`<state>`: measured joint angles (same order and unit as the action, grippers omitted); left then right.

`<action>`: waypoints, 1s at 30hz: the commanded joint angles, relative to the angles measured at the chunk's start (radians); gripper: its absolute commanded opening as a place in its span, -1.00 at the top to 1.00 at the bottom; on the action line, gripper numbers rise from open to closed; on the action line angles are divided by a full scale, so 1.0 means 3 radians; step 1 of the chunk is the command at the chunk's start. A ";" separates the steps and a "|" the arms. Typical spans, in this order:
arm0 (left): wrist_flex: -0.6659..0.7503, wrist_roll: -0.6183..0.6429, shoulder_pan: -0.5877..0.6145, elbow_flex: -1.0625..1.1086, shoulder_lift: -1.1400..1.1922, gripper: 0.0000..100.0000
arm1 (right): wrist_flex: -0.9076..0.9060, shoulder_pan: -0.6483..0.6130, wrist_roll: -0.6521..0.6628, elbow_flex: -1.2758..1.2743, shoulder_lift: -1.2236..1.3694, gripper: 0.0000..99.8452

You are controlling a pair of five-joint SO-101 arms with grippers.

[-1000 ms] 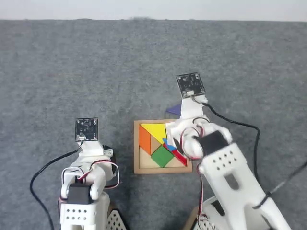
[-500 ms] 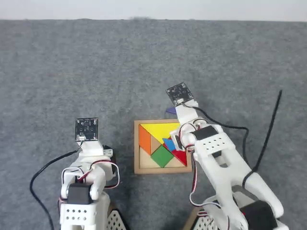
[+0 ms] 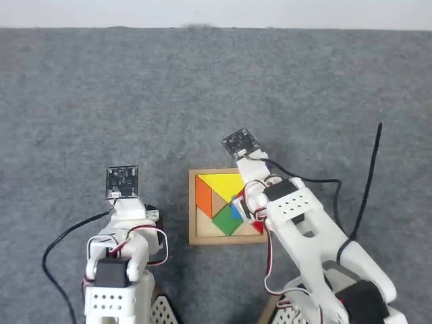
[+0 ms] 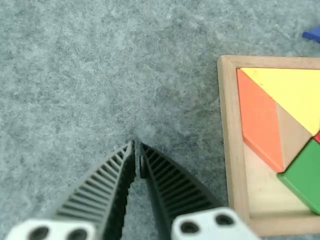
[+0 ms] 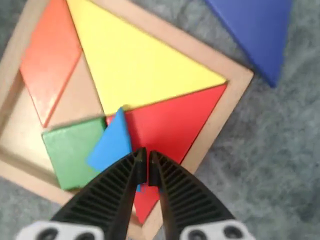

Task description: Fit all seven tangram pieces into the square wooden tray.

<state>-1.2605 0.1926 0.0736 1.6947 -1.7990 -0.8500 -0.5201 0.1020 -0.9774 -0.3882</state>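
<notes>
Right gripper (image 5: 144,155): closed, tip on light-blue piece (image 5: 111,142), apparently touching.
Light-blue piece: askew in tray (image 5: 235,75), against red piece (image 5: 170,120).
Left gripper (image 4: 136,147): closed, beside tray.
Risk: skewed push lifting red piece, jamming fit.

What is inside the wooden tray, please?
An orange piece, a yellow piece, a red piece, a green piece and a light-blue piece; fingers cover part of the red piece.

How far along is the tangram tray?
Seated: orange, yellow, red and green pieces in the tray. In hand: the right gripper, jaws shut, sits at the light blue triangle, which lies askew. Left: seating it, plus the dark blue triangle on the carpet outside.
</notes>
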 commanded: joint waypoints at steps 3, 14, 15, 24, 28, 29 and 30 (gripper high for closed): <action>-0.0005 -0.0031 0.0020 -0.0038 -0.0066 0.97 | -0.0366 -0.0013 0.0133 0.0005 -0.0238 0.99; -0.0005 -0.0031 0.0020 -0.0038 -0.0066 0.97 | -0.0345 -0.0207 0.0302 -0.0240 -0.0693 0.99; -0.0005 -0.0031 0.0020 -0.0038 -0.0066 0.97 | -0.0340 -0.0294 0.0297 -0.0240 -0.0678 0.99; -0.0005 -0.0031 0.0020 -0.0038 -0.0066 0.97 | -0.0263 -0.0703 0.0281 -0.0225 -0.0540 0.99; -0.0005 -0.0031 0.0020 -0.0038 -0.0066 0.97 | -0.0238 -0.0754 0.0271 -0.0245 -0.0862 0.99; -0.0005 -0.0031 0.0020 -0.0038 -0.0066 0.97 | -0.0212 -0.0749 0.0271 -0.0276 -0.0954 0.99; -0.0005 -0.0031 0.0020 -0.0038 -0.0066 0.97 | -0.0161 -0.0734 0.0271 -0.0322 -0.1051 0.99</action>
<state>-1.2605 0.1926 0.0736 1.6947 -1.7990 -0.9436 -0.7365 0.1772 -1.0618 -0.6076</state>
